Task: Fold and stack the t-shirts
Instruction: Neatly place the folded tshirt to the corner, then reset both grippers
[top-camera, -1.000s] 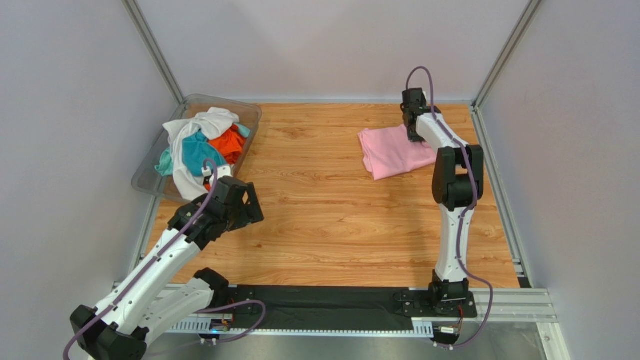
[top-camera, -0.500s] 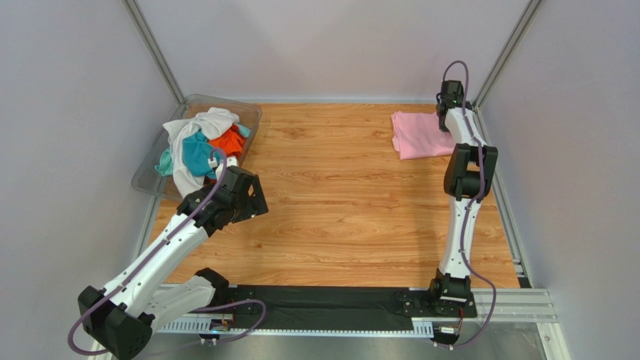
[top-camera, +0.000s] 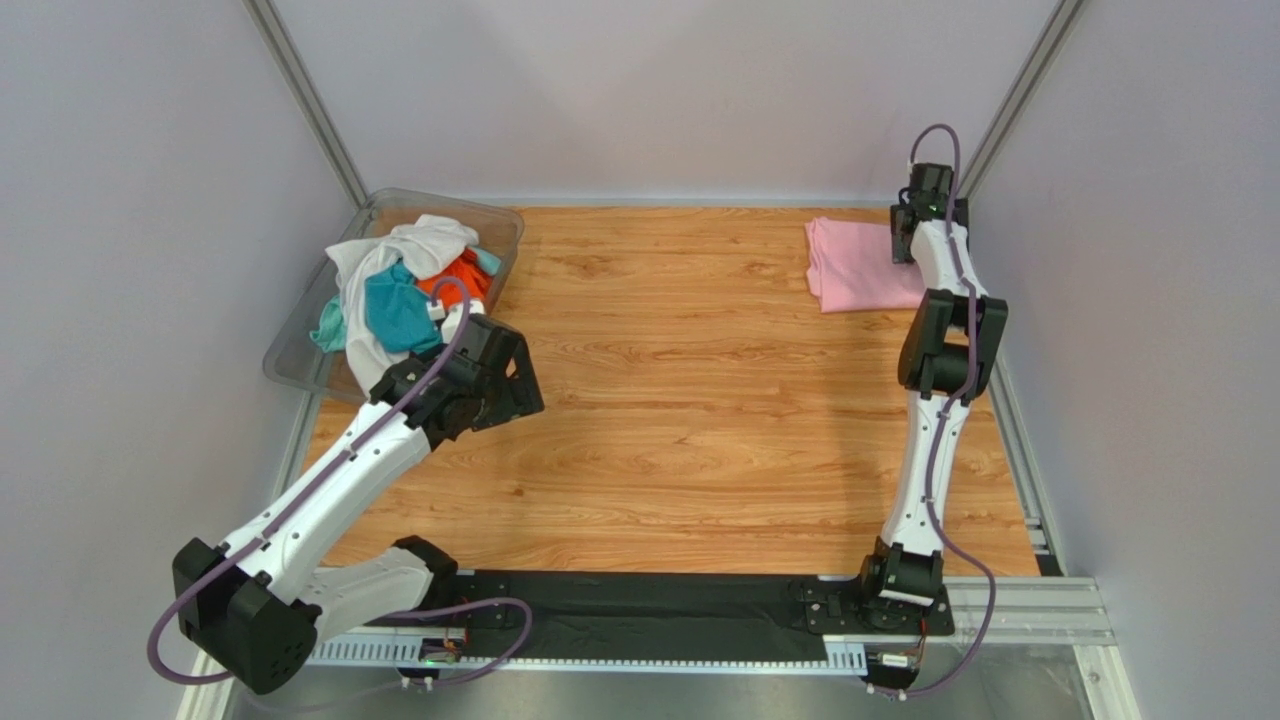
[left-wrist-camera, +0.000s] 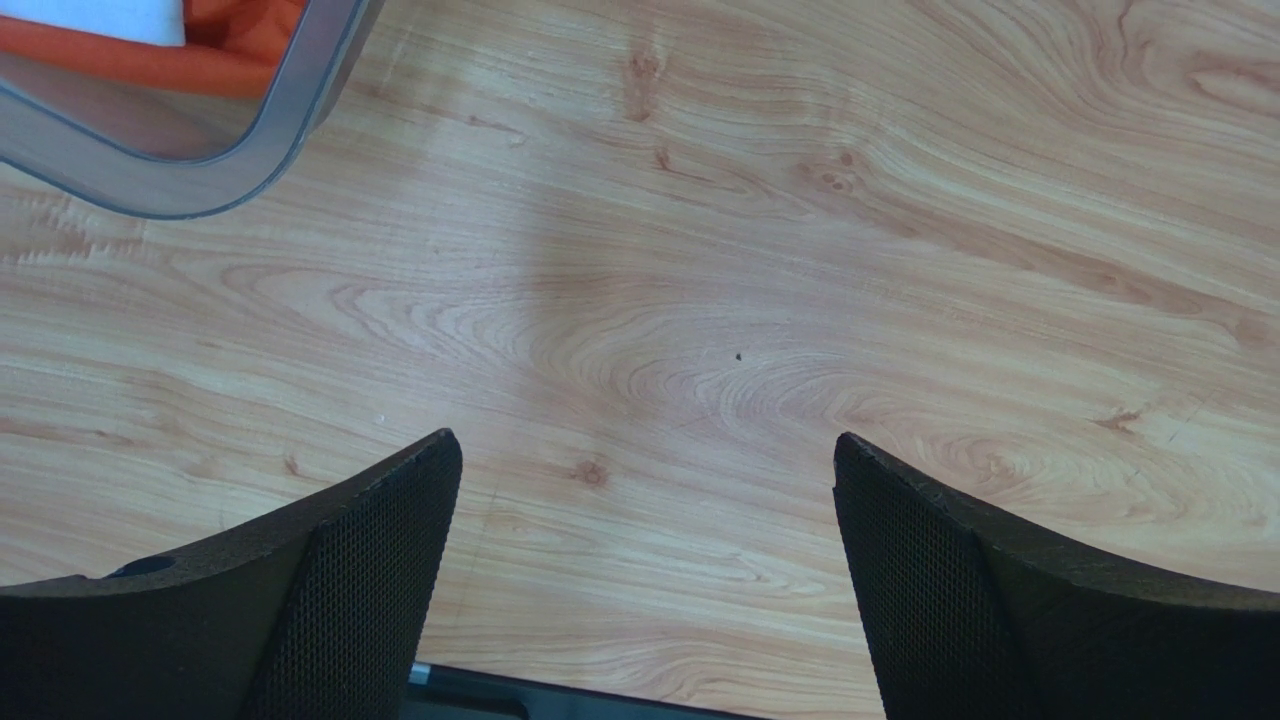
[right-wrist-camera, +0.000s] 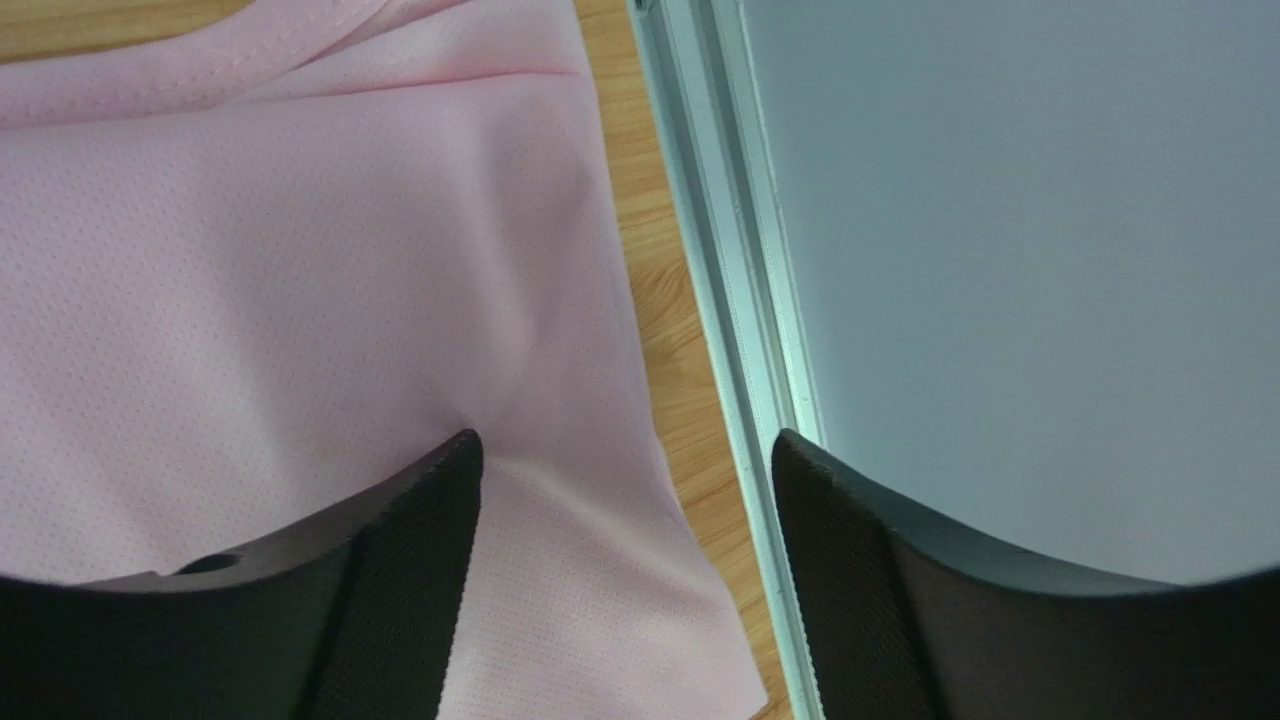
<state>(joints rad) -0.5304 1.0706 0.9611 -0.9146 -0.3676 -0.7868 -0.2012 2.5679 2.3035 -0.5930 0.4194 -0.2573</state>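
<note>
The unfolded shirts (top-camera: 398, 285) lie in the bin (top-camera: 293, 353), just far-left of the left gripper (left-wrist-camera: 643, 480), the nearer one, jaws wide. The right gripper (right-wrist-camera: 624, 468), also wide, sits over the pink shirt (top-camera: 854, 267), far right, perhaps touching it.

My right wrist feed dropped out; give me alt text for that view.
The open right tool hangs over the right edge of the light pink cloth t-shirt, which lies flat on the wooden tabletop. Just right of it run a pale metal edge rail and a grey wall.
</note>
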